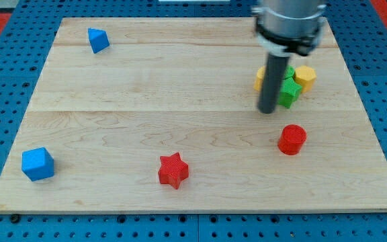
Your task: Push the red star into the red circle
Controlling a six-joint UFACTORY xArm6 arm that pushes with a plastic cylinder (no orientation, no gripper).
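Observation:
The red star point(173, 170) lies on the wooden board point(146, 87) near the view's bottom, a little left of centre. The red circle point(292, 140), a short red cylinder, stands to the star's right and slightly higher in the view, with a wide gap between them. My tip point(268, 111) is the lower end of the dark rod at the view's right. It sits just above and left of the red circle, apart from it, and far to the upper right of the star.
A cluster of a yellow hexagon block point(306, 76), two green blocks point(288, 91) and another yellow block point(261, 79) sits right behind the rod. A blue triangular block point(99, 39) is at the top left. A blue cube-like block point(37, 164) is at the bottom left.

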